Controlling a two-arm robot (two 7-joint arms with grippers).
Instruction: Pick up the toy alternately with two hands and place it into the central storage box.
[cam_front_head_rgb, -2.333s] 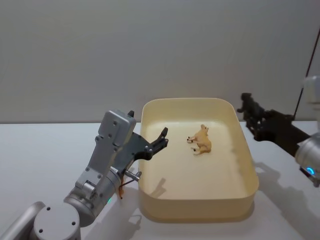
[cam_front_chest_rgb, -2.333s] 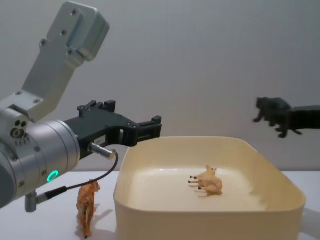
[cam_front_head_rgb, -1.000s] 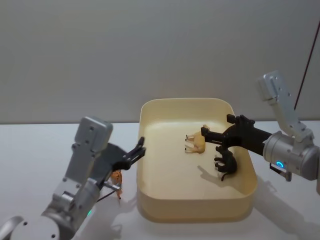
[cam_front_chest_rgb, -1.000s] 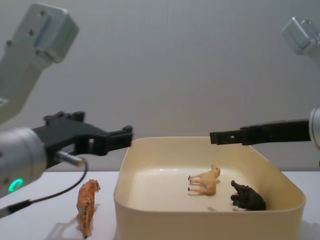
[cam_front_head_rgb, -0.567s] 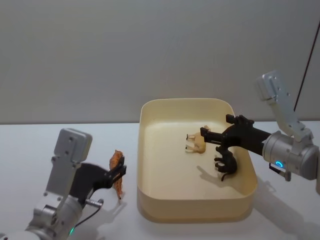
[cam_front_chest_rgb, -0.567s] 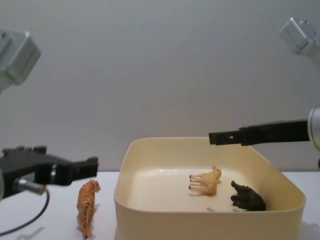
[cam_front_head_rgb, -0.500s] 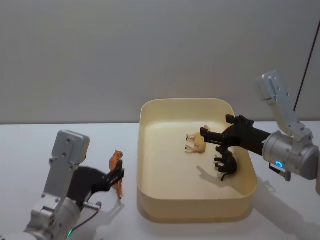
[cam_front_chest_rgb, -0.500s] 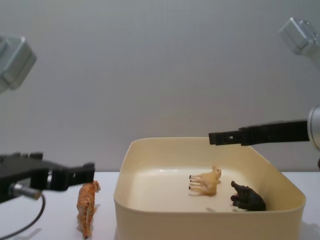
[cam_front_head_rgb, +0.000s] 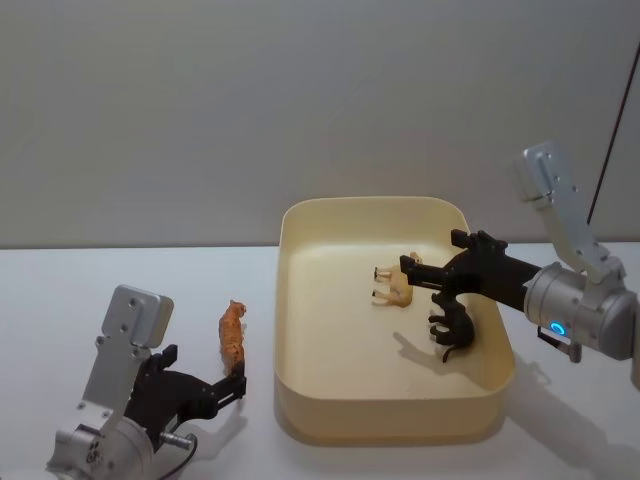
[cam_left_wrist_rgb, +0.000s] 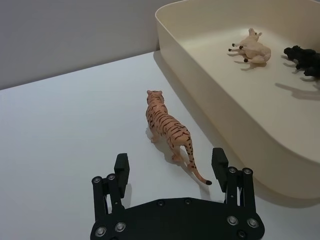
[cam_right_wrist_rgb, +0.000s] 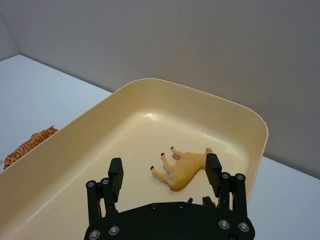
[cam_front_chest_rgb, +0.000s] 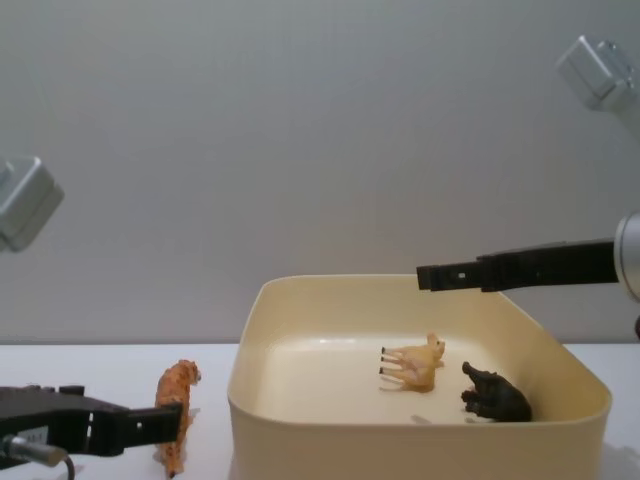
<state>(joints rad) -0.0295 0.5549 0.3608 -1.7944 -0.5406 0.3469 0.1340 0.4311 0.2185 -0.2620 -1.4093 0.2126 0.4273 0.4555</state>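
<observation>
- While its fingers gape empty, the left hand (cam_left_wrist_rgb: 170, 159) sits low at the near left of the tabletop (cam_front_head_rgb: 60, 300), just in front of the tiger toy (cam_left_wrist_rgb: 167, 131).
- That toy stands just beside the storage box (cam_front_head_rgb: 380, 425), left of it.
- Right hand (cam_right_wrist_rgb: 164, 166) hovers released above the box, over the tan toy (cam_front_head_rgb: 394, 289) and black toy (cam_front_chest_rgb: 495, 396) inside.

Cream-yellow storage box (cam_front_head_rgb: 390, 415): upright, open-topped. Inside it, the tan animal figure (cam_front_head_rgb: 393, 288) lies on its side, with the black animal figure (cam_front_head_rgb: 455, 330) near it. The orange striped tiger (cam_front_head_rgb: 232, 335) stands outside, near the box's left wall.
</observation>
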